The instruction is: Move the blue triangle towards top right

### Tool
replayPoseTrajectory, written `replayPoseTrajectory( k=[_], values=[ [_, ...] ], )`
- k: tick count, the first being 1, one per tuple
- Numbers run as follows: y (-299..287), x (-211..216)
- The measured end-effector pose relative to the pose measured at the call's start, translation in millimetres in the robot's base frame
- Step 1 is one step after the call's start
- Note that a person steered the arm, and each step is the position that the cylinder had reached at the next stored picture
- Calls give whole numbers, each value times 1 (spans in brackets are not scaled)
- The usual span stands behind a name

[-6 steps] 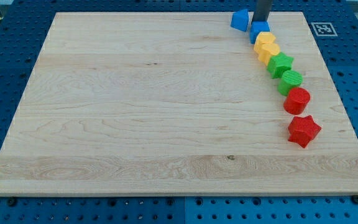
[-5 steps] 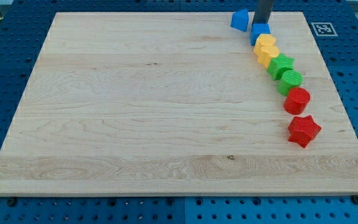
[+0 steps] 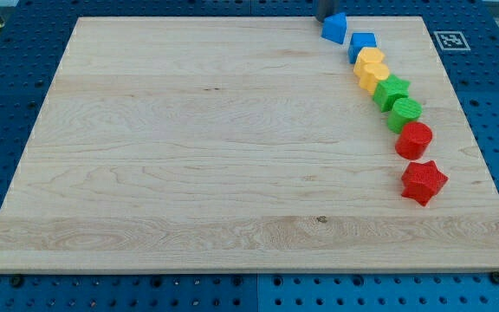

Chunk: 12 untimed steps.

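In the camera view you see no brand name or readable writing; the only marking is a black-and-white square tag [image 3: 448, 40] on the blue perforated base [image 3: 492, 104] just off the wooden board's [image 3: 197, 147] top right corner. Your blue triangle [image 3: 334, 28] sits at the board's top edge, right of centre, with its peak toward the view's top and slightly right; it is too compact to give you a clear long axis. My tip [image 3: 327, 19] shows only as a short dark stub at the view's top edge, just above and left of the blue triangle; it looks to be touching it, though you cannot be sure from this angle. The rod has no fingers to open or close. Just right and below the triangle, apart from it by a narrow gap, lies a blue cube [image 3: 363, 44], the head of a curved line running down the board's right side: two yellow blocks [image 3: 372, 70] pressed together, a green star [image 3: 392, 90], a green round block [image 3: 405, 113], a red round block [image 3: 414, 139] and a red star [image 3: 424, 181]. The blue cube is the nearest thing on the triangle's right.
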<state>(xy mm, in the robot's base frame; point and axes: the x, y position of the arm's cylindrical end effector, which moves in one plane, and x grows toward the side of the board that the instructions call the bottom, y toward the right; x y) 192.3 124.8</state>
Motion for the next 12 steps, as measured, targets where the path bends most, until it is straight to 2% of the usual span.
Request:
replayPoseTrajectory(
  k=[5, 8, 10, 12],
  values=[
    [-21, 23],
    [21, 39],
    [27, 40],
    [-34, 41]
  ],
)
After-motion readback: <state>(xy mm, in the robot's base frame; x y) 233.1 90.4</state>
